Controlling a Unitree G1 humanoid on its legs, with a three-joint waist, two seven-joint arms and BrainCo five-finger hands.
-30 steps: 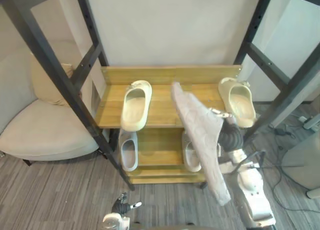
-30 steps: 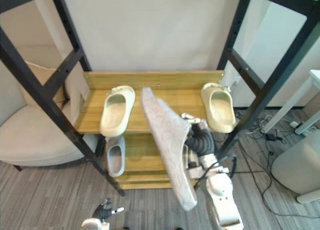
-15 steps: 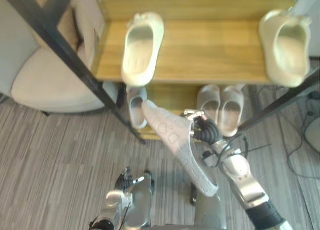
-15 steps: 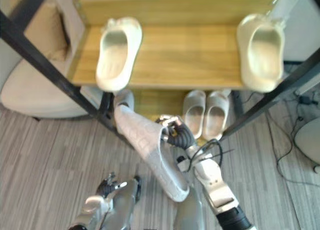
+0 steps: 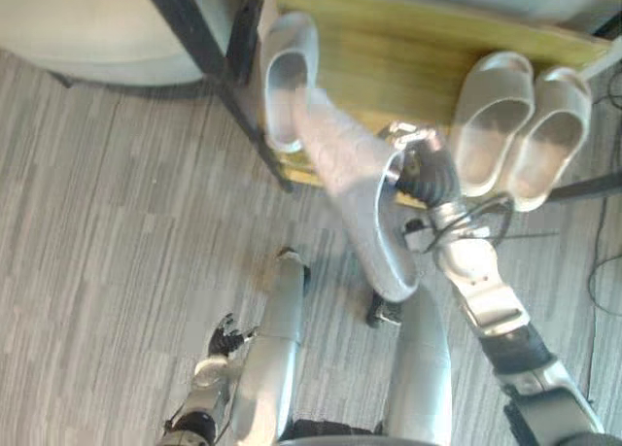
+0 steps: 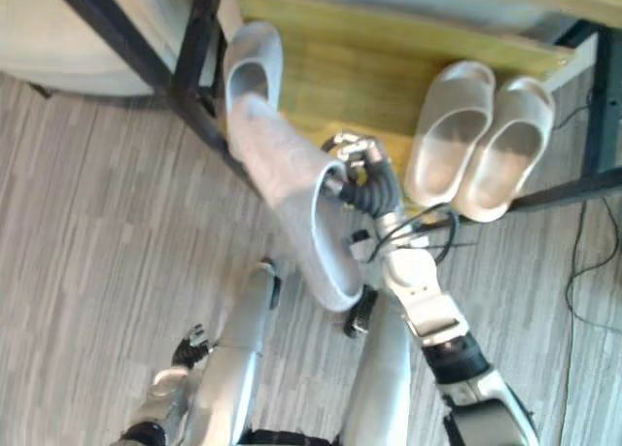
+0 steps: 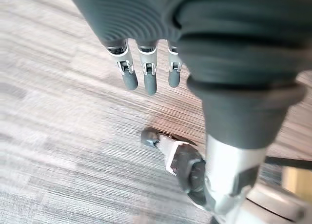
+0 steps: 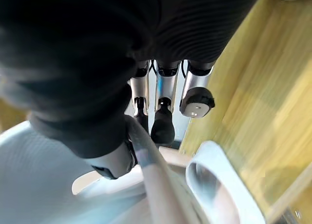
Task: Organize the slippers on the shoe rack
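While the grey slipper (image 5: 355, 188) hangs tilted at the lower shelf (image 5: 389, 67) edge, its rim clenched in the right hand (image 5: 420, 169), we'd level it, then slide it in beside its 1 mate (image 5: 284, 77). The left hand (image 7: 147, 80) hangs relaxed.

Pale grey slipper (image 5: 355, 198), honey-wood shoe rack (image 5: 389, 52)

Down on the low wooden shelf (image 5: 389, 48): one grey slipper (image 5: 289, 67) lying left of the fingers (image 5: 406, 135) of the right hand (image 5: 432, 174), a pale pair (image 5: 494, 111) right of them (side by side, touching).
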